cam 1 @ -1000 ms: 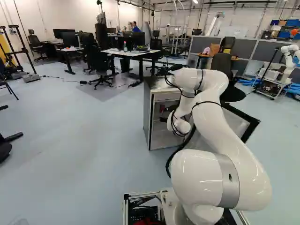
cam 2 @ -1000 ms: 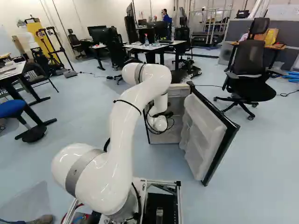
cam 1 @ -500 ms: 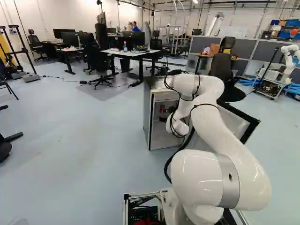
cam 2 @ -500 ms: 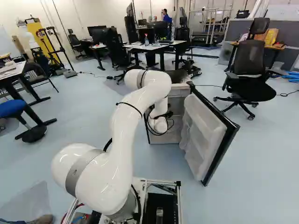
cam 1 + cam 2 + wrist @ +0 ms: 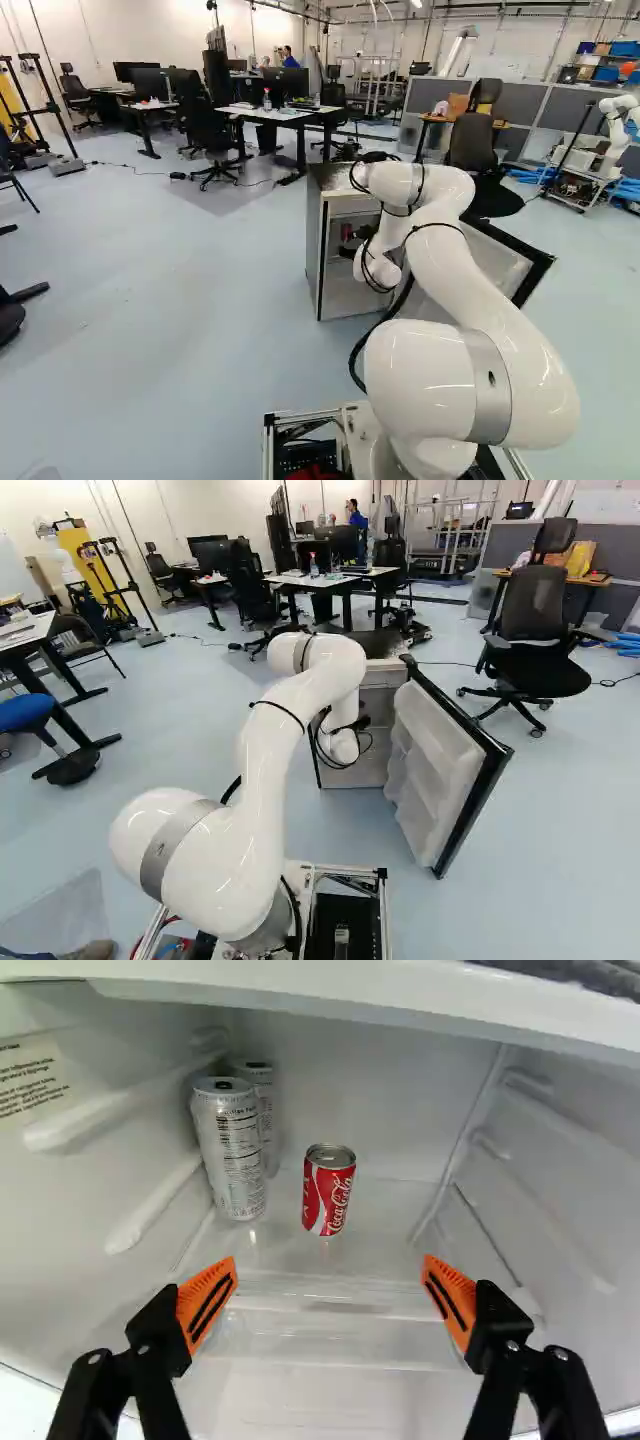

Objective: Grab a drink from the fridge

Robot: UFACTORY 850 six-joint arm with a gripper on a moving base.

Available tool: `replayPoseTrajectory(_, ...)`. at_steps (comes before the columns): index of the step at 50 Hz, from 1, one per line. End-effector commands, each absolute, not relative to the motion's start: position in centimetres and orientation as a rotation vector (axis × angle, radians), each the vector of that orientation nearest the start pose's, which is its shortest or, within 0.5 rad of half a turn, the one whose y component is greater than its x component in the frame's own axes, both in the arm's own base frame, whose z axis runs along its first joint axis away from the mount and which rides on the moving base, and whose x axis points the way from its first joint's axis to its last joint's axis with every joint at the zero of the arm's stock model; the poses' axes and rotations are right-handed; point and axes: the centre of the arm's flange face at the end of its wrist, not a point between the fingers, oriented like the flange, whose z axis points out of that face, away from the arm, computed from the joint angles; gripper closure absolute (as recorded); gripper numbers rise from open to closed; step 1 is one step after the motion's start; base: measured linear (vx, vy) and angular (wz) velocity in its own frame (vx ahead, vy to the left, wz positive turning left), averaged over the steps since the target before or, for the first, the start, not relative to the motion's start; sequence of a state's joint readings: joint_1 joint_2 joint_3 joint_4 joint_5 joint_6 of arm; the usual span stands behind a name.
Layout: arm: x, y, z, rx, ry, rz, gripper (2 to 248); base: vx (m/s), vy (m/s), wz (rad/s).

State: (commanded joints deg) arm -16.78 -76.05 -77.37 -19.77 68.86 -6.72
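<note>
In the left base view my gripper (image 5: 358,234) reaches into the fridge (image 5: 316,240), partly hidden by the wrist. The wrist view shows the gripper (image 5: 330,1295) with its two orange-padded fingers wide apart and nothing between them. Ahead of it, a small red can (image 5: 329,1190) stands upright on a glass shelf (image 5: 390,1210). Two taller silver cans, one in front (image 5: 230,1150) and one behind it (image 5: 262,1110), stand in the back corner beside the red can. The fridge door (image 5: 440,770) stands open in the right base view.
Fridge walls with moulded ribs (image 5: 560,1160) flank the gripper, and a white edge (image 5: 400,990) runs across above the shelf. An office chair (image 5: 535,630) stands beyond the open door. Desks (image 5: 340,578) are farther back, and another robot (image 5: 618,125) stands at the far right of the left base view.
The upper arm and wrist have shifted slightly to the left in the left base view, at the fridge opening. Base, fridge and door have kept their places.
</note>
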Motion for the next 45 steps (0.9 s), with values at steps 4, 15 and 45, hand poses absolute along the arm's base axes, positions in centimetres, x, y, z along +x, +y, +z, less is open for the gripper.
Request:
replayPoseTrajectory(4,59.99,-15.12,0.50,-2.598,-0.228,-1.828,3,0.000,0.000,0.000)
replayPoseTrajectory(15,59.99,-15.12,0.50,-2.598,-0.228,-1.828,30,0.000,0.000,0.000)
replayPoseTrajectory(45,59.99,-15.12,0.50,-2.598,-0.228,-1.828,65,0.000,0.000,0.000)
